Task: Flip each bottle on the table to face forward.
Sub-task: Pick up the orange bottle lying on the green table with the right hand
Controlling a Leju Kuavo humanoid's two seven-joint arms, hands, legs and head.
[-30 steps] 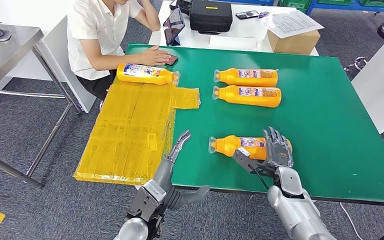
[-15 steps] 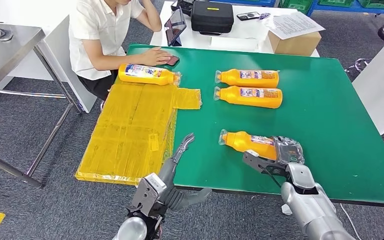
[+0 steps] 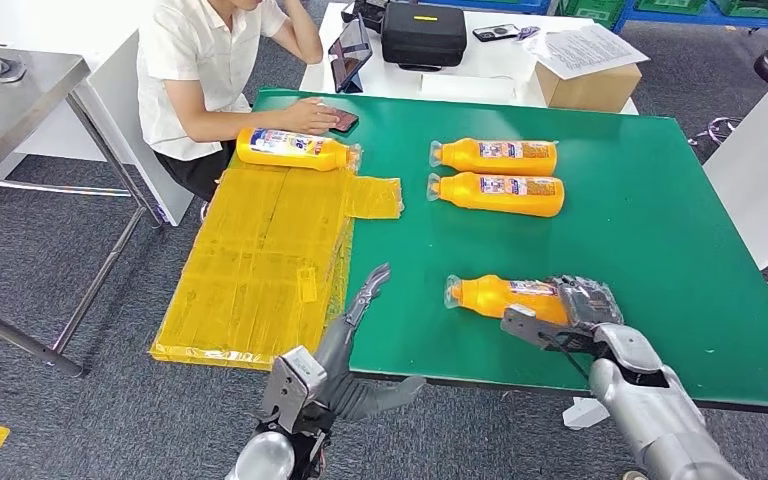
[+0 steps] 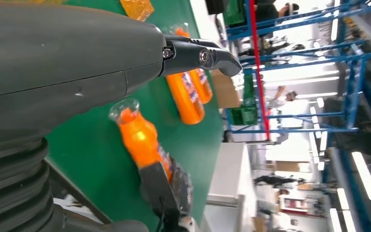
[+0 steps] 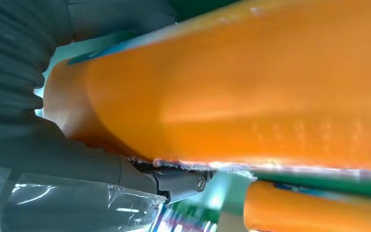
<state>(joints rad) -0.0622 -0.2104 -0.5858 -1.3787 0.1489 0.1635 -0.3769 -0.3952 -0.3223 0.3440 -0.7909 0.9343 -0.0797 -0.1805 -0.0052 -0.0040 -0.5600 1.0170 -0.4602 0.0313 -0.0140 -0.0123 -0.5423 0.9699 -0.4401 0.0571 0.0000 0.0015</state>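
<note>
In the lower right of the head view, the right hand [image 3: 582, 305] is clamped around the base end of an orange bottle [image 3: 505, 297] that lies on its side on the green table [image 3: 660, 250], cap end pointing toward the left of the frame; the thumb runs along the near side of the bottle while the darker fingers wrap over the top. The right wrist view shows the same bottle [image 5: 251, 87] pressed tight against the palm, its orange body blurred at that close range. The left hand [image 3: 360, 300] hangs at the table's near edge, lower centre of the frame, holding nothing, with its fingers apart and pointing up toward the tabletop. In the left wrist view, the left hand's fingertips [image 4: 217, 55] sit in front of the two loose bottles beyond the held one. Two more orange bottles [image 3: 495, 156] [image 3: 497, 193] lie side by side in the upper centre of the head view, caps to the left, labels showing (their text is too small to read). A fourth bottle [image 3: 295, 149] lies at the upper left, on the far end of a yellow sheet [image 3: 260, 260] that covers the table's left part. A person in a white shirt [image 3: 205, 60] sits at the upper left with a hand resting on the table next to a dark phone [image 3: 343, 121].
</note>
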